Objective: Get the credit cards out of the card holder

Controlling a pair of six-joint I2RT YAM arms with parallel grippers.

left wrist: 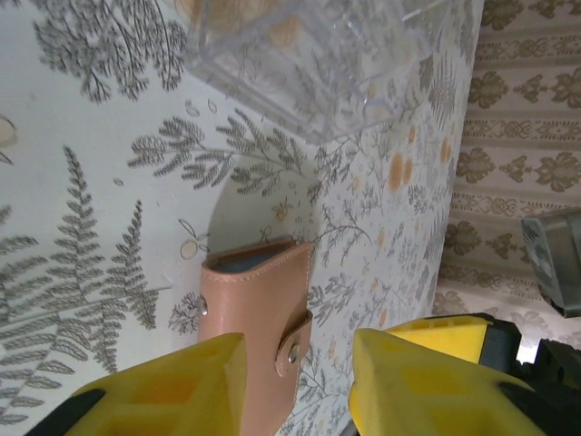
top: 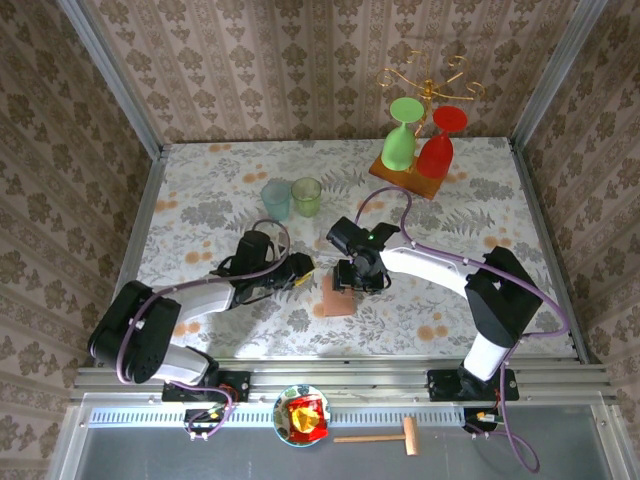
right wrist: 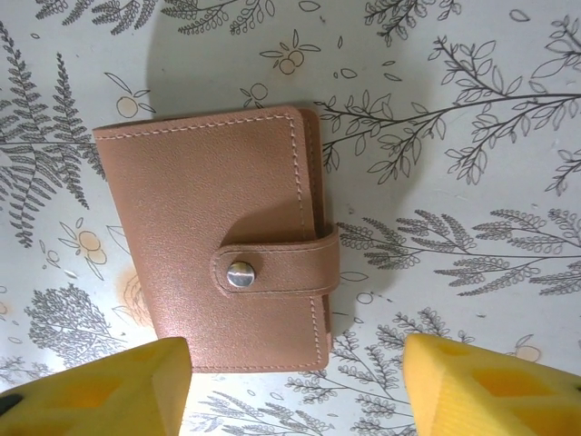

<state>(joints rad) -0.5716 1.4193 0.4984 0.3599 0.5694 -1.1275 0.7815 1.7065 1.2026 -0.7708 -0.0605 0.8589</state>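
On the floral table (top: 200, 200), near its middle, the card holder (right wrist: 218, 236) lies flat: tan leather, folded closed, its strap (right wrist: 281, 268) fastened by a metal stud (right wrist: 240, 274). The left gripper (left wrist: 295, 350) is beside it and the right gripper (right wrist: 295, 350) above it, jaws released. Its pockets are hidden, apart from a grey-blue sliver at one end.

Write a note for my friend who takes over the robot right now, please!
Left tool: open, beside the card holder, not clamped.
Right tool: open, above the holder.
Card holder: flat on the table between the arms, snap strap fastened.
Done: no cards out yet.
Left: unsnap it, open it, pull out the credit cards, hidden for now.
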